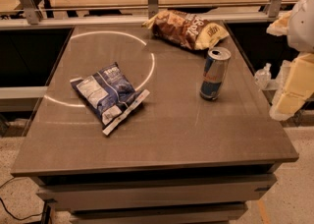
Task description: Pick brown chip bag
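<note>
1. The brown chip bag (pixel 189 29) lies at the table's (pixel 171 139) one o'clock.
2. Likely light, crinkly, slippery (chips crush); pinch its puffed middle gently.
3. The gripper (pixel 288 104) hangs at three o'clock, beside the table; it is fully open.

At the far right of the view you see your arm (pixel 304 24) as a smooth, rounded white shell with a cream-coloured piece jutting from its left side. Below it, also at the right edge, your gripper (pixel 290 95) shows as blocky, pale yellow-cream segments with softly rounded corners.
</note>
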